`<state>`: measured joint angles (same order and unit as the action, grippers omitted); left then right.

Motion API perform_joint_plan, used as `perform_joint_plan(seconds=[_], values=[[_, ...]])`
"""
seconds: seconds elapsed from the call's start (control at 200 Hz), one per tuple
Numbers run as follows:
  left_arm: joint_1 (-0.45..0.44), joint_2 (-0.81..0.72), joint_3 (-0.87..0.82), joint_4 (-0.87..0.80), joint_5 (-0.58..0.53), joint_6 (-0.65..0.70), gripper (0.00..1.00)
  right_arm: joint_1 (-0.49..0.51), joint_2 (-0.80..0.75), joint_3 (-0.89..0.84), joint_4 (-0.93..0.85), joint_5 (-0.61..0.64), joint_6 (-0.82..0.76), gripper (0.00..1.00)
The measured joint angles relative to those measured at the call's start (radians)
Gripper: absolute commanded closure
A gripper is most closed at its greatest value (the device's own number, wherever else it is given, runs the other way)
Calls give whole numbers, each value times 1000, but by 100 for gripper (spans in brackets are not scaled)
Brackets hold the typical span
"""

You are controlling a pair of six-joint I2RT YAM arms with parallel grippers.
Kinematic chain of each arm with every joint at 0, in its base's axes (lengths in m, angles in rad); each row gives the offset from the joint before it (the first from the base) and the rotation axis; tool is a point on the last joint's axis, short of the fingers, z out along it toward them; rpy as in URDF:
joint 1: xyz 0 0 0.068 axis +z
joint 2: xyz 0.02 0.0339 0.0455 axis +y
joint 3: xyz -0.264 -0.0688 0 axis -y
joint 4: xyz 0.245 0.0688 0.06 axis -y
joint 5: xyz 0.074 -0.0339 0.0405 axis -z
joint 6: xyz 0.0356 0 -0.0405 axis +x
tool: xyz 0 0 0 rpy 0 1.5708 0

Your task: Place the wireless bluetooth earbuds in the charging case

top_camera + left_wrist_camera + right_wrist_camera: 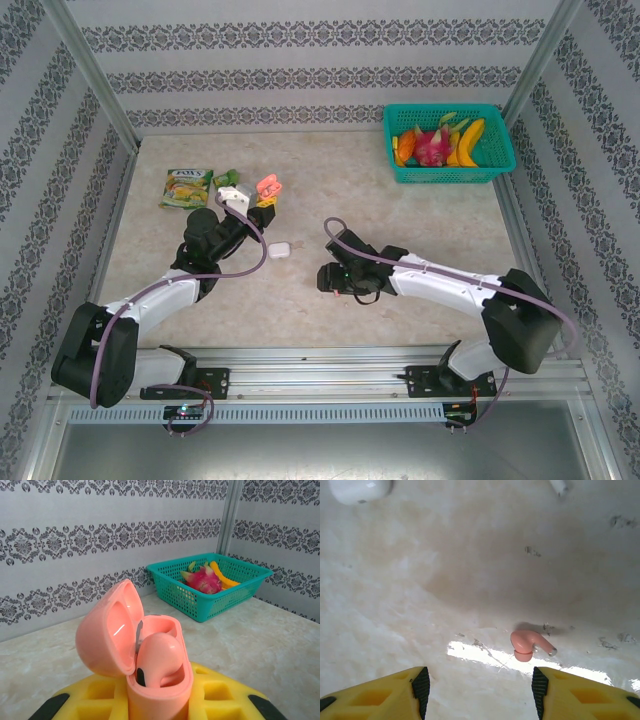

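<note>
Marble-look table (430, 235), patterned walls on three sides. Left gripper (262, 207) is reached out toward the far left of the table, its yellow fingers (95, 700) pressed in on the salmon-pink charging case (161, 698), which stands upright between them and clear of the table. The case's lid (107, 632) is hinged open and tipped back. One pink earbud (159, 659) sits in the case, bulb end up and stem down in its well. The slot beside it can't be made out from the left wrist view. Right gripper (479, 690) is low over the middle of the table, fingers part open with nothing between them. The second pink earbud (529, 645) lies loose on its side on the table, just ahead of the right gripper and nearer the right-hand fingertip (538, 685), touching neither pad. A closed white case (279, 249) rests on the table between the two grippers, apart from both. In the right wrist view a short white stem (559, 486) shows at the top edge, cut off by the frame, so what it is can't be told. A green packet (186, 187) lies at far left. A teal basket (500, 165) with fruit, a dragon fruit (204, 580) among them, stands in the far right corner, well apart from both arms.
</note>
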<state>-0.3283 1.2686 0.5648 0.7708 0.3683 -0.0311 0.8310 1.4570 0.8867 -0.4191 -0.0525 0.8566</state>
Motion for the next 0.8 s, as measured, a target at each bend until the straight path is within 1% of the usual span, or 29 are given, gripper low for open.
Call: perform_joint_plan(seconds=[0.16,0.305,0.485,0.799], values=[[0,0,-9,0,-5,0,100,-36,-16,-38,5,3,0,42],[0,0,-13,0,-7,0,100,-41,-6,-48,1,2,0,42],[0,0,-17,0,-12,1,100,-21,50,-48,5,0,-18,41],[0,-23,-32,-1,-35,2,100,-41,154,-8,37,10,-105,40]])
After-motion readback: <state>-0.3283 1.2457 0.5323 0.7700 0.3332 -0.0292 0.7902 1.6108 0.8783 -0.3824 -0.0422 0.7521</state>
